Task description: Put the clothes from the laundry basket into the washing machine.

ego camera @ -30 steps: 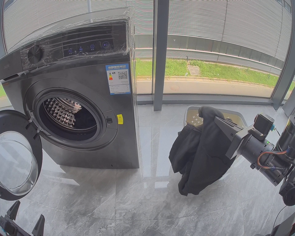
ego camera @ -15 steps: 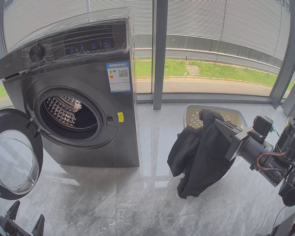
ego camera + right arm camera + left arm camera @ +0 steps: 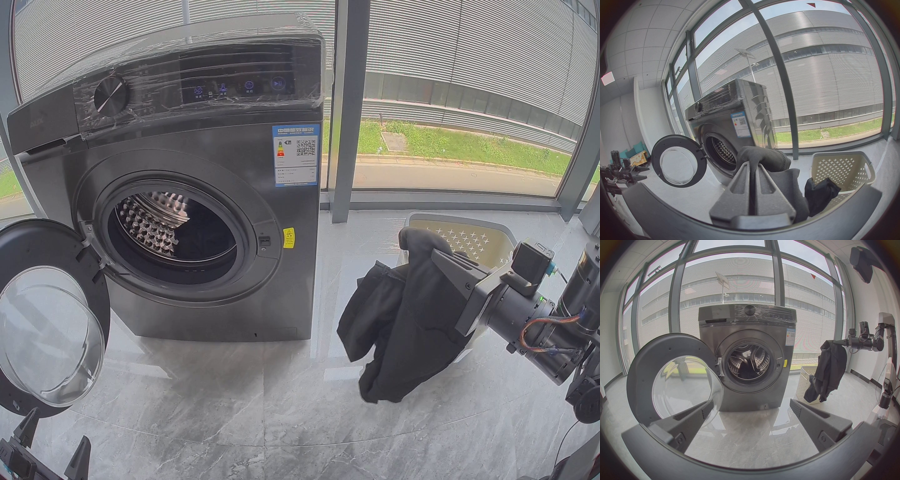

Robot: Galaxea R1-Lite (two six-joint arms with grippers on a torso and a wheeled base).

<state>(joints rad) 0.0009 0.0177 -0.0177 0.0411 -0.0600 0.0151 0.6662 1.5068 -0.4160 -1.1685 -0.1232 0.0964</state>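
Marble floor [image 3: 250, 400] | right pincer [image 3: 445, 259] clamped on black garment [image 3: 406, 325]; left pincer [image 3: 750, 402] apart | advice: carry it clear, release deep inside drum [image 3: 178, 231]

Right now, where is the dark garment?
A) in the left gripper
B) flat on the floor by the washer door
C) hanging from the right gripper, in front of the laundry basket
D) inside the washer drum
C: the right gripper is shut on the dark garment, which hangs in front of the laundry basket; the left gripper is open and holds nothing.

Showroom-like test room — film-wrapped washing machine [image 3: 187, 144], marble floor [image 3: 250, 406], glass wall [image 3: 462, 75]
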